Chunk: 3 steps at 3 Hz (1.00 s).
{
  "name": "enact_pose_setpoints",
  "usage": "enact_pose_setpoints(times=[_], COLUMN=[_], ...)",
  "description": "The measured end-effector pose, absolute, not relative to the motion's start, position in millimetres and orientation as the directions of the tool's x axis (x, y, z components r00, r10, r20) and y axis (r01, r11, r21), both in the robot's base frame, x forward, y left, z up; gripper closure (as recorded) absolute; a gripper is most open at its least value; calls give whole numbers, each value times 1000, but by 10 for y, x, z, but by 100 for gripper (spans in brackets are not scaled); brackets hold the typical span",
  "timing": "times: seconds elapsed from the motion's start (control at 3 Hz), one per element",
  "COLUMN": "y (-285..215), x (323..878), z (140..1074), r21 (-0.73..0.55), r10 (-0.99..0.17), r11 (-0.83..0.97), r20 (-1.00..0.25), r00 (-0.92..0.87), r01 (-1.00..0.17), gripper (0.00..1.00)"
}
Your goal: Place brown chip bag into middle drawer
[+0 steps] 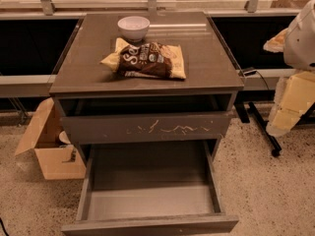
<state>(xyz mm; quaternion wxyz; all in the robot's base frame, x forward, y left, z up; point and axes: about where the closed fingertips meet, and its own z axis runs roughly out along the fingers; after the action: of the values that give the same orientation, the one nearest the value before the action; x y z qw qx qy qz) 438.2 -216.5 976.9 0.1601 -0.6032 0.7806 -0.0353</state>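
Two drawers concern us on this grey-brown cabinet: an upper one whose scratched drawer front (147, 128) bears pale marks, and below it the wide, shallow grey-brown middle drawer (147, 203), pulled out toward us with its smooth grey floor showing. The crinkly brown chip bag (147, 59), dark in the middle with white lettering and pale yellow edges, lies flat on the cabinet top (206, 68), just on the near side of a round white bowl (133, 27). The pale, blocky gripper (283, 114) hangs at the right edge of the scene, well apart from the bag and higher than the cabinet top; whether it is open or closed we cannot tell. We judge the pick not yet begun. A reach that goes too far across could knock the bowl. A pinch on a slack yellow edge could let the bag slide free. On the way down, the wide bag might catch on the scratched front, or fall short of the drawer's near panel onto the floor.
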Motion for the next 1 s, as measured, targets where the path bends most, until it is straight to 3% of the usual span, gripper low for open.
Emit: enact_pose_setpoints(times=[0.33, 0.67, 1.0], y=[-2165, -2154, -2063], x=[4382, 4729, 5532], z=[9769, 9772, 9747], r21=[-248, -293, -386], r10=[-953, -952, -934], r11=[270, 261, 258], r20=[-207, -238, -333], r00=[-221, -194, -127], r01=[-930, -920, -885], gripper=[0, 0, 0])
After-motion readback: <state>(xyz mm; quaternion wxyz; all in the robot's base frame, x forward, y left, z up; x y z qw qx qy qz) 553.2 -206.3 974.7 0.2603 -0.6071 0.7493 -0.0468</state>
